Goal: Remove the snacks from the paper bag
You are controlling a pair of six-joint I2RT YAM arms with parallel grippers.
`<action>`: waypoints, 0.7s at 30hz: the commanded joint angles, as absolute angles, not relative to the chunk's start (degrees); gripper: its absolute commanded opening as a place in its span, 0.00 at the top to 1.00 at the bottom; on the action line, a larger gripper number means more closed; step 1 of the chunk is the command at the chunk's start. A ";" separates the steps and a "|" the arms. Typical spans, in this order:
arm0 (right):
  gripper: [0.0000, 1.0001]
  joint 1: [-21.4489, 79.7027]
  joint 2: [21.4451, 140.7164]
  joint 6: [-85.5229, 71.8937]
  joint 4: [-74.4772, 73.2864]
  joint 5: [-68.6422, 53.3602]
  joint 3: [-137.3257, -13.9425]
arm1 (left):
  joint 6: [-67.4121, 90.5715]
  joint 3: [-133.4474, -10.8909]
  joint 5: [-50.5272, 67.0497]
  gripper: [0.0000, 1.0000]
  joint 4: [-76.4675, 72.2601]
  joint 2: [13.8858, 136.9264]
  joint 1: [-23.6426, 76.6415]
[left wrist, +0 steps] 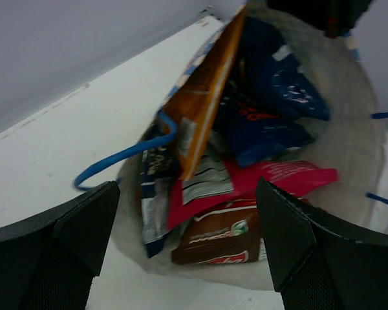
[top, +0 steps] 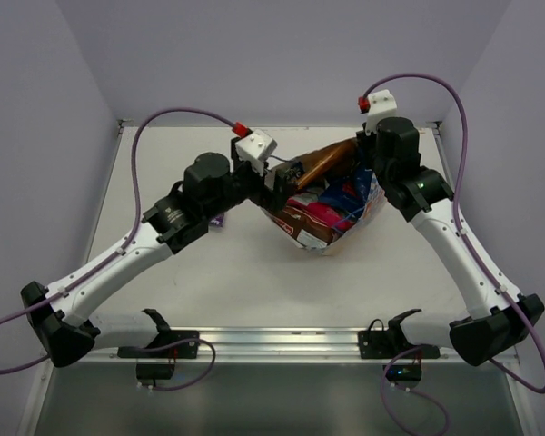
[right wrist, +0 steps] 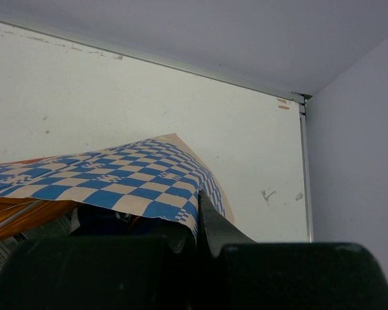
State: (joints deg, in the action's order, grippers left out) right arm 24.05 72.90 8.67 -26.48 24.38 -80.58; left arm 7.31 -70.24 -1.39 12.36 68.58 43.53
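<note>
The white counter (top: 254, 291) is matte and lightly scuffed. A metal rail (top: 272, 341) runs along its near edge, where both arm bases are bolted. Plain lavender walls (top: 282, 54) close it in on the left, right and far sides. Purple cables (top: 177, 113) loop above the arms.

A small purple packet (top: 218, 221) lies flat on the counter, just beside the left forearm and apart from everything else.

Farther in, right of centre, the paper bag (top: 345, 238) lies on its side with its mouth turned left towards the left hand (top: 286, 177). It is tan and creased, with a blue-and-white checkered band. One thin blue loop handle (left wrist: 123, 158) curls out onto the counter.

The left hand is released, its two black fingers spread wide just in front of the bag mouth and touching nothing.

Crinkly foil packets are crammed inside the bag:
- A brown chip bag (left wrist: 213, 236) lies nearest the mouth.
- A magenta packet (left wrist: 271, 177) lies just behind it.
- Dark blue packets (left wrist: 271, 97) sit deeper in.
- A long orange packet (left wrist: 204, 97) stands on edge and pokes out at the far left of the opening.

The right hand (top: 371, 162) comes in from the far right. It is clenched on the bag's checkered upper edge (right wrist: 116, 184), holding the paper up off the packets beneath.
</note>
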 commanded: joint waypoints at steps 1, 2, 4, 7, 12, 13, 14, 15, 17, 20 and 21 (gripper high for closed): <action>1.00 24.52 72.16 9.76 -21.97 22.94 -84.90 | 6.07 -75.92 2.64 0.07 9.94 73.47 49.20; 1.00 24.52 72.25 9.67 -22.15 22.94 -84.82 | 5.80 -76.98 2.46 0.08 9.41 76.00 49.74; 1.00 24.52 72.25 9.41 -22.50 22.42 -84.73 | 4.75 -80.14 1.06 0.08 8.88 80.22 50.71; 1.00 24.52 72.25 8.97 -23.20 21.71 -84.90 | 3.79 -83.39 0.26 0.08 8.26 84.10 50.89; 1.00 24.70 72.07 8.70 -23.64 21.01 -84.90 | 2.99 -87.10 -3.58 0.08 6.52 91.05 50.89; 1.00 24.78 72.07 8.61 -23.73 20.83 -84.73 | 2.12 -87.88 -4.65 0.08 5.81 91.84 50.89; 1.00 24.79 72.07 8.53 -23.73 20.48 -84.64 | 1.59 -88.33 -5.79 0.08 5.10 93.41 50.89; 1.00 24.79 71.98 8.26 -23.73 20.39 -84.29 | 1.15 -88.85 -8.15 0.08 4.23 94.30 50.89; 1.00 24.87 71.90 8.17 -23.82 20.22 -84.02 | 0.26 -90.70 -9.57 0.08 3.43 96.66 50.71; 1.00 24.87 71.72 8.09 -23.73 20.30 -83.24 | -1.58 -93.16 -8.80 0.22 2.81 99.65 50.63; 1.00 24.87 71.63 8.00 -23.64 20.30 -83.15 | -1.58 -93.77 -7.92 0.43 2.90 100.36 50.54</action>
State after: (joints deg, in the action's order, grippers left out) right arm 24.12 73.12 8.60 -27.97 21.50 -80.88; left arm 1.58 -89.60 -6.81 7.53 98.76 50.74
